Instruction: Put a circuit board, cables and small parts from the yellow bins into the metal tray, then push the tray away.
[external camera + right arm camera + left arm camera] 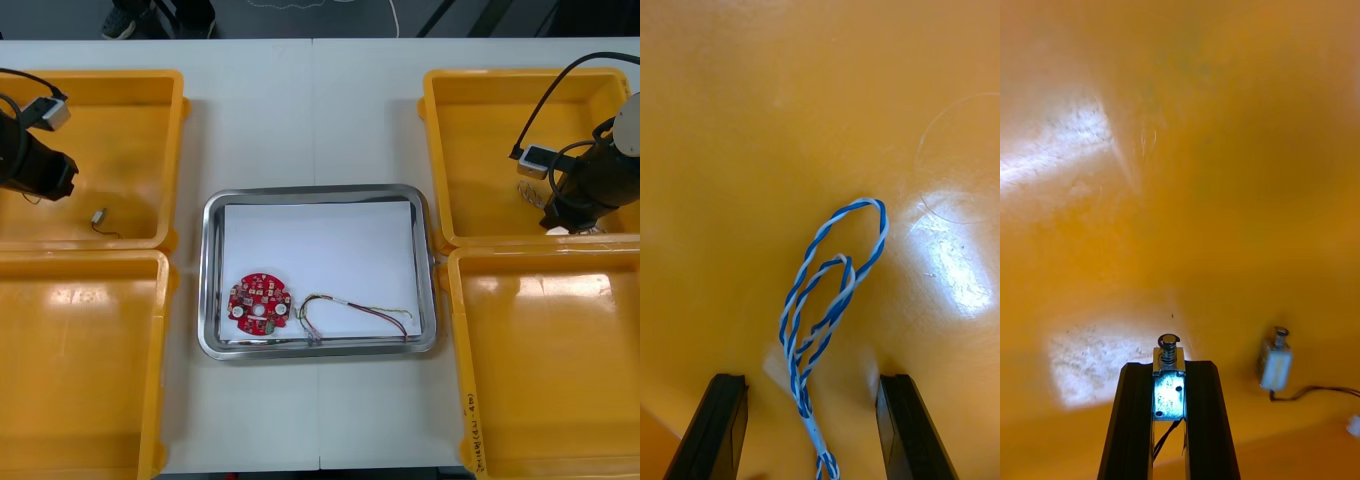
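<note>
Straddling twisted cable (803, 401), right pincer (811, 379) gapes; left pincer (1169, 366) clamps small metal part (1169, 391).

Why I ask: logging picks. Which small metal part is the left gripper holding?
The held small metal part sits clamped between the left gripper's fingers over the far left yellow bin; the loose part lies on that bin's floor.

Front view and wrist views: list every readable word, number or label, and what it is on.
Near right bin, inner rim: a handwritten line, too small to read.
Near left bin, floor: a faint mark, unreadable.
Circuit board: no print legible.
Wrist views: none on the cable between the open right gripper's fingers, or on the small metal part held by the left gripper.
</note>
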Controlling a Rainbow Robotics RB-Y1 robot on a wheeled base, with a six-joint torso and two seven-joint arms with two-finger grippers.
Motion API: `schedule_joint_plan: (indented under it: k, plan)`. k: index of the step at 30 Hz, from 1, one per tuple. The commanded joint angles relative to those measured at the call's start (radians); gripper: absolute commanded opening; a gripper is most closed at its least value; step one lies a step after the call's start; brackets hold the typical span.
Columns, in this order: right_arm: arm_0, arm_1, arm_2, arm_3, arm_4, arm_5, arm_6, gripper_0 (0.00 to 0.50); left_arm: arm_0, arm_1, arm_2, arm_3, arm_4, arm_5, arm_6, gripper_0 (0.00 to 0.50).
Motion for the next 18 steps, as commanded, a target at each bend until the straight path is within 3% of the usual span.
schedule_joint_plan:
  k: [1, 2, 4, 5, 6, 12, 18]
  plan:
    - [0.013, -0.041, 0.012, -0.003, -0.011, -0.012, 0.033, 0.5, -0.039, 0.002, 0.083, -0.146, -0.017, 0.099, 0.169, 0.0]
    - [0.013, -0.041, 0.012, -0.003, -0.011, -0.012, 0.035, 0.482, -0.04, 0.002, 0.088, -0.16, -0.018, 0.111, 0.183, 0.0]
    - [0.013, -0.041, 0.012, -0.003, -0.013, -0.012, 0.036, 0.295, -0.039, 0.003, 0.097, -0.217, -0.023, 0.169, 0.229, 0.0]
    - [0.013, -0.041, 0.012, -0.003, -0.013, -0.012, 0.036, 0.235, -0.039, 0.005, 0.097, -0.232, -0.024, 0.183, 0.241, 0.0]
    - [0.013, -0.041, 0.014, -0.003, -0.013, -0.013, 0.036, 0.14, -0.039, 0.006, 0.097, -0.261, -0.024, 0.212, 0.264, 0.0]
    - [0.013, -0.041, 0.012, -0.003, -0.014, -0.018, 0.033, 0.0, -0.039, 0.016, 0.106, -0.396, -0.015, 0.346, 0.39, 0.0]
    - [0.006, -0.042, 0.012, -0.005, -0.016, -0.02, 0.032, 0.0, -0.039, 0.016, 0.106, -0.51, 0.003, 0.426, 0.5, 0.0]
